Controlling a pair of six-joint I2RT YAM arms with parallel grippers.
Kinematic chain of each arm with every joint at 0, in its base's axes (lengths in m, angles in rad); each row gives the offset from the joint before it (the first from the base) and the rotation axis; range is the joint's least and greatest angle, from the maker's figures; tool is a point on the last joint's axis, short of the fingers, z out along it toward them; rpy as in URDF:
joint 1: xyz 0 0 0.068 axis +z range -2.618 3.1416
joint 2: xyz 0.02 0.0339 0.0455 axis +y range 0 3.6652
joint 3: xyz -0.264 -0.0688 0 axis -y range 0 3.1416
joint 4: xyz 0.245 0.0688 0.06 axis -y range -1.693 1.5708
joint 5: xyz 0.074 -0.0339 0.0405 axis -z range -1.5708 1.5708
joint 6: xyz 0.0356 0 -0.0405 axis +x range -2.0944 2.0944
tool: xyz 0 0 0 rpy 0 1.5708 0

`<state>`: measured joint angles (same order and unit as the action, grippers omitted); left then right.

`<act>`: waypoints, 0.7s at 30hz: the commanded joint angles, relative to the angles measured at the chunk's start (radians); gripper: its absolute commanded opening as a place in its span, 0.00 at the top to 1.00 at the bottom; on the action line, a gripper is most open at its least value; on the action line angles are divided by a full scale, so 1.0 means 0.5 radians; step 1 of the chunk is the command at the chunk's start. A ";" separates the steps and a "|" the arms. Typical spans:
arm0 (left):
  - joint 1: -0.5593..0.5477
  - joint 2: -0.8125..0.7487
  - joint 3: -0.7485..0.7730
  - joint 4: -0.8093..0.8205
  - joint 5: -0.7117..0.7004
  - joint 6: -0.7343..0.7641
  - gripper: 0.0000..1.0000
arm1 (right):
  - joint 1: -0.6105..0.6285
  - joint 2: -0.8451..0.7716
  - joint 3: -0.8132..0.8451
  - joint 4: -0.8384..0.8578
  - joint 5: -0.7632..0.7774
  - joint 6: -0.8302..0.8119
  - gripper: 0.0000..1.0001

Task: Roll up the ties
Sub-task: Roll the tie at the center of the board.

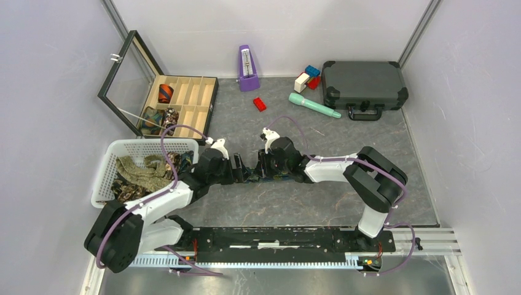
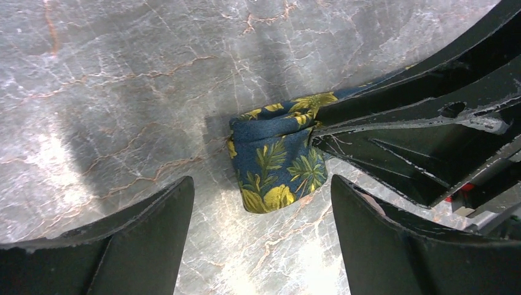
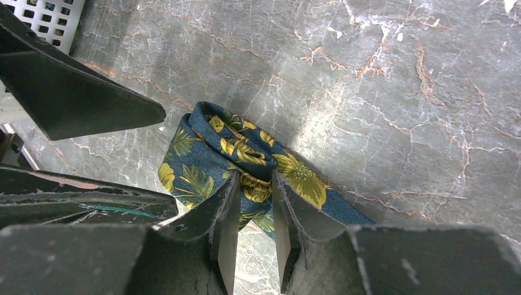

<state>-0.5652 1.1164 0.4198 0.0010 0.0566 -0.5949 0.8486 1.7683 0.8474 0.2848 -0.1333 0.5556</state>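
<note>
Right wrist: right hand [image 3: 255, 196] pinches the rolled navy tie [image 3: 203, 153]; left hand [image 2: 261, 187] gapes wide, holding nothing

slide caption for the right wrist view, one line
Right gripper pinching a partly rolled navy fabric necktie with yellow floral print on a grey marbled tabletop.

arms [image 1: 329, 167]: white links, black joints | cables [image 1: 162, 147]: purple | fingers [image 3: 215, 218]: black, scuffed edges
</note>
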 commanded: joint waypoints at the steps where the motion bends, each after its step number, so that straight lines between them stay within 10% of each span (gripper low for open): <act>1: 0.063 0.041 -0.065 0.310 0.192 -0.092 0.13 | -0.013 0.041 -0.059 -0.016 0.028 -0.062 0.70; 21: 0.198 0.267 -0.168 0.668 0.469 -0.172 0.21 | -0.022 0.075 -0.077 0.002 0.024 -0.067 0.70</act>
<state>-0.4759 1.2247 0.3473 0.2504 0.2493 -0.6418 0.8433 1.7775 0.8364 0.3206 -0.1474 0.5526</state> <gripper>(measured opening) 0.806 0.298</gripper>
